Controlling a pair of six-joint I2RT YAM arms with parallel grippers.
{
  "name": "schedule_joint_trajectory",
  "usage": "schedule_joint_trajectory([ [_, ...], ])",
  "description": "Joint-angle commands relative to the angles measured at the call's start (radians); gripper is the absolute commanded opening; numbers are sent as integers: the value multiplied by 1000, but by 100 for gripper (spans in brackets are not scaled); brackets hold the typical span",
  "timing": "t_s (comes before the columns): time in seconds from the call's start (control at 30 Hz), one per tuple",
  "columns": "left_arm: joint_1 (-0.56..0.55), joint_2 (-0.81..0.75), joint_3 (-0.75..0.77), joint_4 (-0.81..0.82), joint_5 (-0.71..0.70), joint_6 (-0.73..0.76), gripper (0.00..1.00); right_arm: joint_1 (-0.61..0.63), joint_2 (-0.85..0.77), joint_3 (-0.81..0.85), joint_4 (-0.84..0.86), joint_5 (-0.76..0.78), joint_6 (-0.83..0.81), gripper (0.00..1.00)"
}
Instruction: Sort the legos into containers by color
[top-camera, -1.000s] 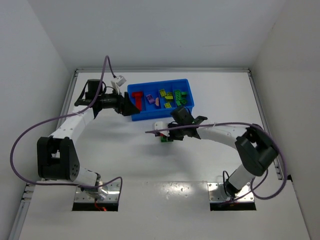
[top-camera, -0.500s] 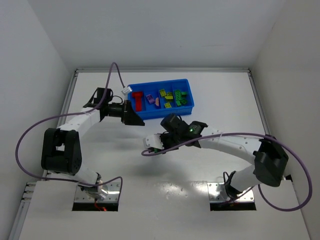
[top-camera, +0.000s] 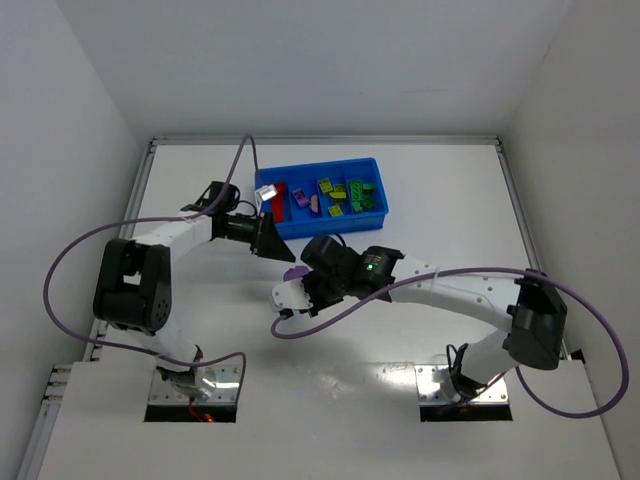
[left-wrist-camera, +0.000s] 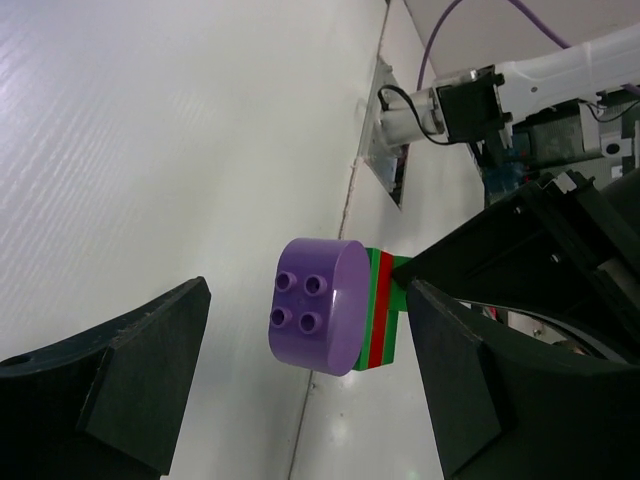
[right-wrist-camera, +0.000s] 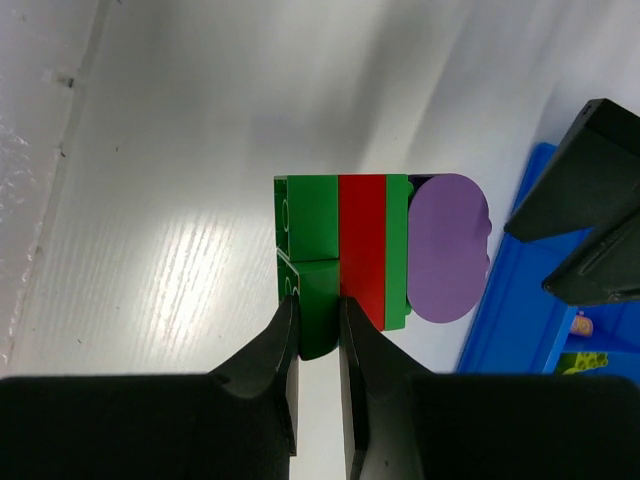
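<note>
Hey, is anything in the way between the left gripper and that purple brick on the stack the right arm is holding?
Nothing visible. The left gripper stands open facing the purple brick, with clear space either side. The right gripper pinches the stack only at its green end, opposite.

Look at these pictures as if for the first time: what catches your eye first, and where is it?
A stack of bricks, green and red with a round purple one on the end, is pinched at its green end by the right gripper. The left gripper faces the purple end, jaws open. Farther back, a bright blue tray holds loose bricks grouped by colour.
</note>
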Motion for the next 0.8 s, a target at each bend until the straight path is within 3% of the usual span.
schedule_joint_trajectory([
  [0.0, -19, 0, 50, -36, -2, 69, 85, 14, 0, 22, 12, 72, -29, 3],
  [0.47, -48, 27, 59, -76, -57, 101, 85, 32, 0, 32, 25, 131, -38, 3],
  [0.77, -57, 36, 59, -85, 41, 133, 57, 42, 0, 32, 45, 184, -47, 3],
])
